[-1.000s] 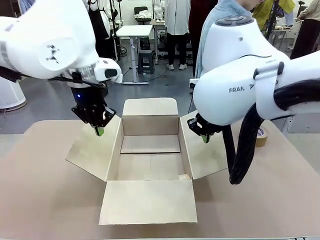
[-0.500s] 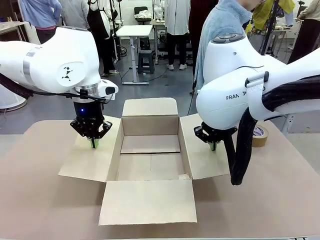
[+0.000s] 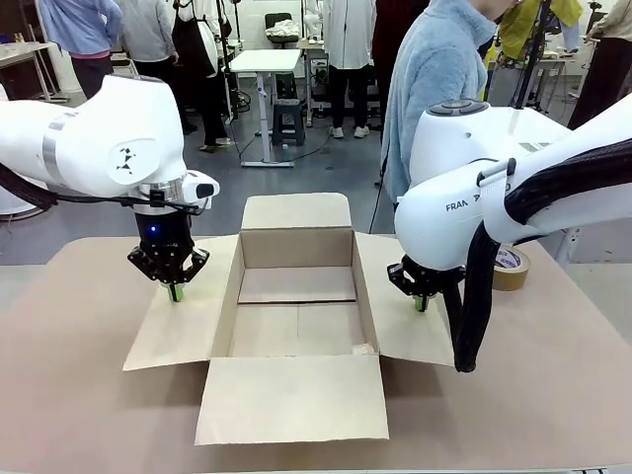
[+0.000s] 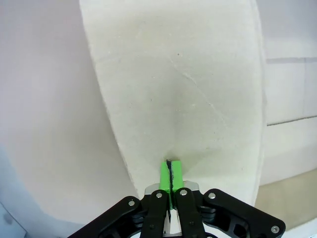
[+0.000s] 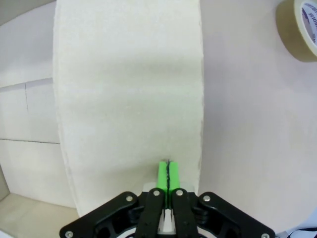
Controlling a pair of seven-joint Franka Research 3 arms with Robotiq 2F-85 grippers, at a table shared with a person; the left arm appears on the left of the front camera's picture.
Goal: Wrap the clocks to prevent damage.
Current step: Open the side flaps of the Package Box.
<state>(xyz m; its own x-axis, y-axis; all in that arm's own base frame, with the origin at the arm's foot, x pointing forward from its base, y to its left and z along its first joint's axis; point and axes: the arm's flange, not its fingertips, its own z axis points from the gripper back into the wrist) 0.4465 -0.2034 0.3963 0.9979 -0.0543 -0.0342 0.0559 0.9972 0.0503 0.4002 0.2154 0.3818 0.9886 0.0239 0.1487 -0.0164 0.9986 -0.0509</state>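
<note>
The open brown cardboard box (image 3: 296,249) on the tan worktop (image 3: 79,395) is bare inside; where the clocks are I cannot tell. The left hand (image 3: 175,292) and right hand (image 3: 422,302), each with fingers together, rest tip-down on the left flap (image 3: 183,331) and right flap (image 3: 410,326). Pushing too hard could crease a flap or skid the box

left gripper (image 3: 175,291) closed, pointing down, right gripper (image 3: 423,302) likewise

The floor (image 3: 326,168) is smooth grey, evenly lit. A white desk (image 3: 265,60) stands well back (white legs), with a black stool (image 3: 288,119) under its edge. People (image 3: 349,49) stand beyond it.
</note>
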